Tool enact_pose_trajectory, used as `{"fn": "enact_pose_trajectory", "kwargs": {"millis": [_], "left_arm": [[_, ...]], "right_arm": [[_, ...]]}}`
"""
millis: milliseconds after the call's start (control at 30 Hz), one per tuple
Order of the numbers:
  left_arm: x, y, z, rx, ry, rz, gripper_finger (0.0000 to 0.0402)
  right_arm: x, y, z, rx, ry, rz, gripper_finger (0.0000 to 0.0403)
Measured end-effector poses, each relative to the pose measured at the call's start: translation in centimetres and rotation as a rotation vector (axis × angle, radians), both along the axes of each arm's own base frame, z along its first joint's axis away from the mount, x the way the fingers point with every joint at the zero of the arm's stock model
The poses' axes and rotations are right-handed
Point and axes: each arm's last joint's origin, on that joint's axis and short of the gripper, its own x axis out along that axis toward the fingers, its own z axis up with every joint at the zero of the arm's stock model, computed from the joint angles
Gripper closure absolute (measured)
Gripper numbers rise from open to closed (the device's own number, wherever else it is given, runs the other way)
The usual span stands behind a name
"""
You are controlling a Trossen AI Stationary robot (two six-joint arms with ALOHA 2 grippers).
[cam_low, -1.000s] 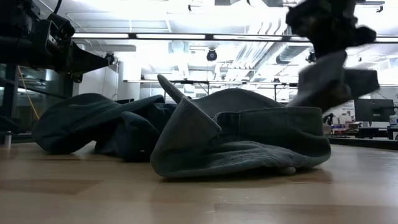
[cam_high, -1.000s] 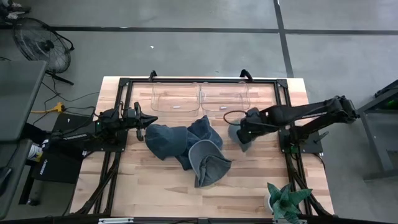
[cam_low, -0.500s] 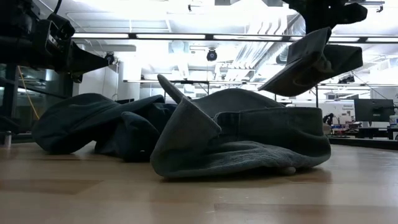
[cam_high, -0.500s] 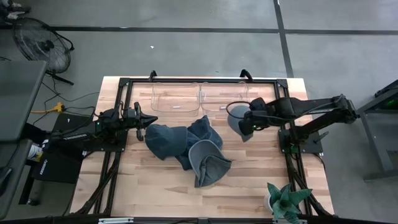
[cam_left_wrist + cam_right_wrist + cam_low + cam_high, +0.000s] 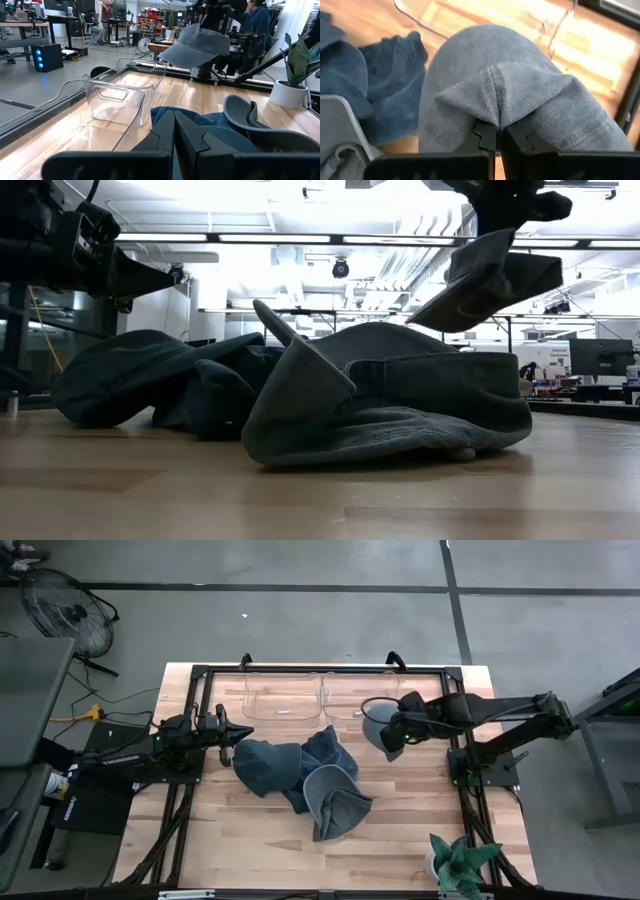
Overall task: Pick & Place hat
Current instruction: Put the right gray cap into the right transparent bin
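Observation:
My right gripper (image 5: 398,726) is shut on a grey-blue cap (image 5: 380,728), held in the air right of the pile and near the right clear bin (image 5: 360,697). The cap also shows in the low view (image 5: 490,275) and the left wrist view (image 5: 197,45). A pile of several denim caps (image 5: 300,775) lies on the table's middle. My left gripper (image 5: 240,734) is shut and empty, just left of the pile. My right gripper pinches a raised fold of the cap's crown cloth (image 5: 492,107) between its two fingertips. The cap is lifted clear of the table and hangs tilted below the gripper, its brim (image 5: 440,305) slanting down.
Two clear plastic bins (image 5: 282,697) stand side by side at the table's far edge. A potted plant (image 5: 458,865) stands at the near right corner. A black frame (image 5: 200,680) runs round the table. Bare wood lies near the front edge.
My right gripper has lifted the grey-blue cap higher above the table and carried it a little toward the far edge and the right bin. The cap has tipped from hanging steeply to slanting, brim down. The pile has stayed still.

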Motion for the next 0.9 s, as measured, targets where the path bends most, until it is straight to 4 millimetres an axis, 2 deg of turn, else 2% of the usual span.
{"fn": "enact_pose_trajectory", "kwargs": {"millis": [200, 333, 567, 767, 900], "left_arm": [[0.0, 0.0, 0.0, 0.0, 0.0, -0.001, 0.0401], [0.0, 0.0, 0.0, 0.0, 0.0, 0.0, 0.0401], [0.0, 0.0, 0.0, 0.0, 0.0, 0.0, 0.0401], [0.0, 0.0, 0.0, 0.0, 0.0, 0.0, 0.0401], [0.0, 0.0, 0.0, 0.0, 0.0, 0.0, 0.0401]], "right_arm": [[0.4, -1.3, 0.5, -0.056, -0.024, 0.036, 0.0403], [0.6, -2.5, 1.7, -0.102, -0.041, 0.068, 0.0403], [1.1, -4.8, 3.8, -0.321, -0.044, 0.132, 0.0402], [1.6, -6.5, 4.4, -0.532, 0.112, 0.325, 0.0402], [2.1, -7.5, 5.0, -0.643, 0.209, 0.539, 0.0402]]}}
